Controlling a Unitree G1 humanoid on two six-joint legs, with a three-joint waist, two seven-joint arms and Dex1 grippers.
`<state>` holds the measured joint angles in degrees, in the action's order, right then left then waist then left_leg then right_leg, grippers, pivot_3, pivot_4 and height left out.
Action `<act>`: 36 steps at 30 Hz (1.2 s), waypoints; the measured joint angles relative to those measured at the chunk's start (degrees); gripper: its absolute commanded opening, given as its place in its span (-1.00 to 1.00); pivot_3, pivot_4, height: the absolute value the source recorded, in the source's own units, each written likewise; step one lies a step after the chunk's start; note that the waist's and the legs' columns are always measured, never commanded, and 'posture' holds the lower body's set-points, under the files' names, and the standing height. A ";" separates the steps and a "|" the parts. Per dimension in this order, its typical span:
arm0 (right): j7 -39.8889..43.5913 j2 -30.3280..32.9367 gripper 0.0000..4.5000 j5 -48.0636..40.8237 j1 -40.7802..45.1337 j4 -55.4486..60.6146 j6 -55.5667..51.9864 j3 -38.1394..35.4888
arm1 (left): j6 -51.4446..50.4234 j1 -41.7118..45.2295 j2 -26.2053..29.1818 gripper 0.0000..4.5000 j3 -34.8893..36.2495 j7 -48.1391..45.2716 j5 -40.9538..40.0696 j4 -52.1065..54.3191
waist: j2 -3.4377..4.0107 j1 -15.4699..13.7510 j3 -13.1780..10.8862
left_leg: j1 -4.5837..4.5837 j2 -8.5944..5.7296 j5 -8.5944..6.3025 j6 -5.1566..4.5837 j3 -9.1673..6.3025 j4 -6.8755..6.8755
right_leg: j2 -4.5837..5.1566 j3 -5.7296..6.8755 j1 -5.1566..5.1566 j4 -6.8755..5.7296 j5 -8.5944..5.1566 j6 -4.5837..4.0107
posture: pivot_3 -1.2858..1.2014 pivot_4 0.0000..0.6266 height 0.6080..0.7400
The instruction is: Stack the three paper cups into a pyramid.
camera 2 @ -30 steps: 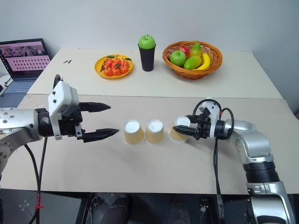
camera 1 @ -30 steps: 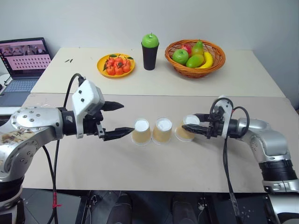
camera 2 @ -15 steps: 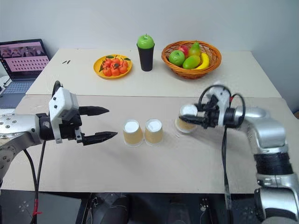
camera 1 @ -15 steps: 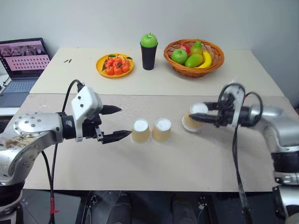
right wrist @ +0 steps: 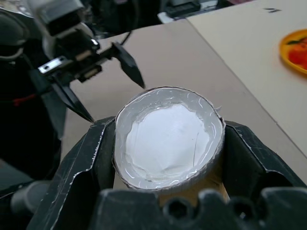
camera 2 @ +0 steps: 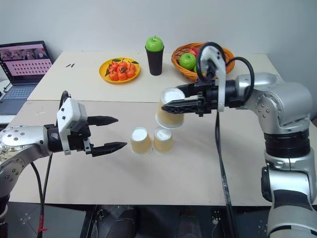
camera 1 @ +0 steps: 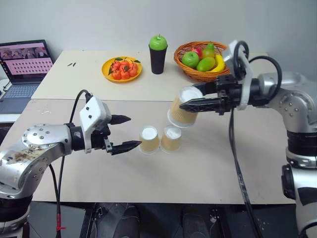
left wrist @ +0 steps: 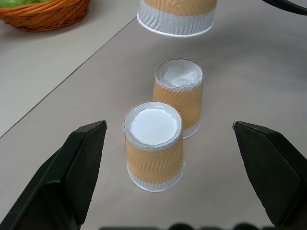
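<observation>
We've got bare table (camera 1: 213,163) beneath the right gripper (camera 1: 190,103), which is clamped on a raised paper cup (camera 1: 182,110). Just below and to its left, two upturned cups (camera 1: 149,140) (camera 1: 171,139) stand touching. The wide-spread left gripper (camera 1: 124,133) hovers just beside them, nothing between. Beyond both, black cup (camera 1: 158,48), fruit basket (camera 1: 205,59) and orange plate (camera 1: 122,69) sit well apart.

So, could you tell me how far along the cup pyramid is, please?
Done: two base cups stand upside down, side by side on the table. In hand: the right gripper holds the third cup in the air above them. Left: setting it on the pair. The left gripper is open beside them.
</observation>
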<state>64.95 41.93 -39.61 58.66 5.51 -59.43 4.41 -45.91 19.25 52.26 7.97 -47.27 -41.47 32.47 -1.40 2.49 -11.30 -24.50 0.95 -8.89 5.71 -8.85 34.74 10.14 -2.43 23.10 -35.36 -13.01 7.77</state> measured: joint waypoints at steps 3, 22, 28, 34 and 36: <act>0.57 -1.36 0.35 0.16 0.99 -1.41 -0.13 2.06 | 0.00 -0.01 -0.23 1.00 -0.06 0.22 0.63 -0.03 | 0.00 -0.06 0.00 | -0.02 0.00 0.00 0.00 0.00 0.03 | 0.00 0.00 0.02 -0.01 0.01 0.00 | 0.03 -0.52 0.99; 2.09 -9.83 0.35 5.93 3.51 -7.99 5.63 8.44 | -0.62 -2.30 -0.72 1.00 0.80 2.46 0.53 1.98 | 0.00 0.18 0.00 | 0.12 0.00 0.00 0.00 -0.03 0.00 | 0.00 -0.01 0.13 -0.54 -0.24 -0.11 | 0.03 -0.52 0.99; 3.45 -10.30 0.35 7.08 3.51 -8.69 6.57 8.72 | -0.86 -2.83 -0.69 1.00 2.05 3.24 -0.35 3.07 | 0.00 0.15 0.00 | 0.14 0.00 0.00 0.00 -0.05 -0.01 | 0.00 0.00 0.12 -0.56 -0.25 -0.10 | 0.03 -0.52 0.99; 3.72 -10.30 0.35 7.69 3.49 -8.70 6.59 8.73 | -1.24 -3.23 -0.45 1.00 2.20 3.93 -1.03 3.08 | 0.00 0.21 0.00 | 0.14 0.00 0.00 0.00 -0.04 -0.02 | 0.00 0.00 0.13 -0.56 -0.26 -0.11 | 0.03 -0.52 0.99; 3.72 -10.31 0.35 7.93 3.47 -8.70 6.63 8.74 | -1.51 -3.35 -0.34 1.00 2.22 3.96 -1.34 3.09 | 0.00 0.20 0.00 | 0.14 0.00 0.00 0.00 -0.04 -0.02 | 0.00 0.00 0.13 -0.56 -0.26 -0.11 | 0.03 -0.52 0.99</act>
<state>68.67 31.62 -31.68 62.13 -3.19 -52.80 13.14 -47.42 15.91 51.92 10.19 -43.31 -42.81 35.55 -1.40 2.69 -11.30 -24.36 0.95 -8.89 5.71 -8.90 34.73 10.14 -2.44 23.23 -35.92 -13.27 7.66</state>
